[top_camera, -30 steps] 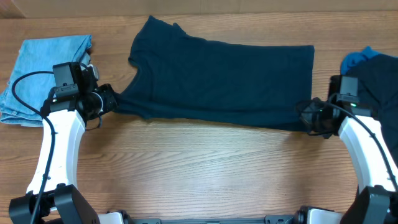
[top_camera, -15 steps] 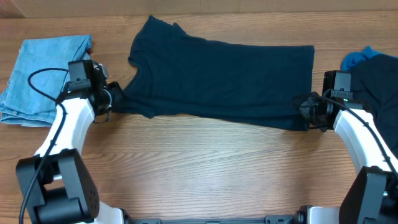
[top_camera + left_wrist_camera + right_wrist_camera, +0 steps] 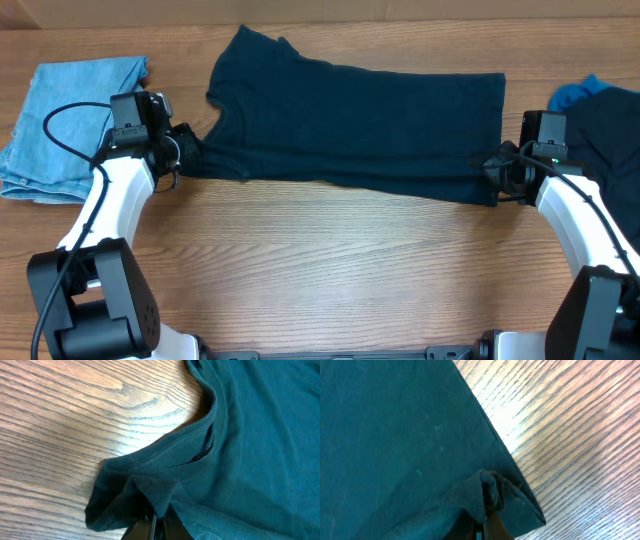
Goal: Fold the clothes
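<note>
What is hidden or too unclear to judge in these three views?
- Left wrist view: the tips of the left gripper are buried in a bunched fold of the navy garment and cut off by the bottom edge.
- Right wrist view: the tips of the right gripper are hidden the same way.
- Overhead view: the pile of cloth is cut off by the right edge.

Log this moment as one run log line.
phase: near edge gripped at both ends | left hand: shut on navy T-shirt, collar end | right hand: shut on hem corner
</note>
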Controlling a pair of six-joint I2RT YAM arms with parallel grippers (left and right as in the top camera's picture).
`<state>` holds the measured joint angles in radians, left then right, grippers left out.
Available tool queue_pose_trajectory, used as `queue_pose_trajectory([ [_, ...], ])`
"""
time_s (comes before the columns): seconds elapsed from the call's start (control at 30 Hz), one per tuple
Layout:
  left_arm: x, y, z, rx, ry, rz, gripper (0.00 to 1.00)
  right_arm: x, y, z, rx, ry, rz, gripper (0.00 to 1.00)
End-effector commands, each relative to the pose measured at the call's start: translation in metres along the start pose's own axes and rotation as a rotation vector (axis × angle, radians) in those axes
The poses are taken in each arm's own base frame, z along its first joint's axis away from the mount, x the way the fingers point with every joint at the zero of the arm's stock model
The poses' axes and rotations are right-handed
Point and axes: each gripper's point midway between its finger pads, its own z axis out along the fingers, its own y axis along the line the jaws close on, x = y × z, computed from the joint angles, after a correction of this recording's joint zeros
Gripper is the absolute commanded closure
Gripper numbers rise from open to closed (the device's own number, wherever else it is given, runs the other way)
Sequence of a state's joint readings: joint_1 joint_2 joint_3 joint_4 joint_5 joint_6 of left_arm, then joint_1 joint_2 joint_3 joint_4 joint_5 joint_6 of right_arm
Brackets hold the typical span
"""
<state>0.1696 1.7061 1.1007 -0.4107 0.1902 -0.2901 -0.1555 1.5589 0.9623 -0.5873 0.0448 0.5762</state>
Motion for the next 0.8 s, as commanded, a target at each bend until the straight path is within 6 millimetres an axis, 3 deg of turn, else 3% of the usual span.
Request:
queue_pose_trajectory([
  [0.0,-0.003,0.000,0.009,-0.013,-0.003,-0.011,0.92,-0.010,0.002,-0.001,0.005,-0.030,0.006,0.96],
  [0.17,-0.004,0.002,0.017,-0.012,-0.002,-0.011,0.89,-0.006,0.000,0.009,0.014,-0.018,0.005,0.96],
  [0.23,-0.005,0.001,0.017,-0.010,-0.007,-0.009,0.77,-0.004,-0.001,0.016,0.021,-0.008,0.004,0.89],
  [0.3,-0.012,-0.003,0.016,0.006,-0.034,0.020,0.58,-0.004,0.000,0.026,0.021,-0.003,-0.015,0.46],
  [0.33,-0.018,-0.008,0.015,0.029,-0.050,0.051,0.54,-0.007,0.004,0.028,0.001,-0.010,-0.058,0.35],
  [0.37,-0.025,-0.016,0.010,0.061,-0.059,0.072,0.53,-0.010,0.010,0.027,-0.025,-0.021,-0.091,0.30],
  [0.47,-0.053,-0.038,-0.015,0.096,-0.073,0.097,0.39,-0.028,0.027,0.014,-0.061,-0.052,-0.167,0.12],
  [0.5,-0.057,-0.045,-0.026,0.098,-0.060,0.104,0.38,-0.030,0.029,0.007,-0.058,-0.034,-0.180,0.12],
  [0.57,-0.052,-0.057,-0.039,0.099,-0.007,0.124,0.36,-0.022,0.035,-0.003,-0.080,0.035,-0.181,0.20],
  [0.63,-0.037,-0.069,-0.047,0.090,0.063,0.158,0.44,-0.008,0.033,-0.008,-0.084,0.113,-0.178,0.33],
  [0.67,-0.027,-0.072,-0.047,0.072,0.096,0.174,0.55,-0.001,0.029,-0.009,-0.071,0.144,-0.176,0.41],
  [0.7,-0.018,-0.072,-0.046,0.048,0.122,0.185,0.59,0.004,0.025,-0.009,-0.058,0.165,-0.176,0.55],
  [0.77,0.007,-0.071,-0.042,-0.031,0.197,0.227,0.80,0.015,0.017,-0.009,-0.032,0.208,-0.172,0.95],
])
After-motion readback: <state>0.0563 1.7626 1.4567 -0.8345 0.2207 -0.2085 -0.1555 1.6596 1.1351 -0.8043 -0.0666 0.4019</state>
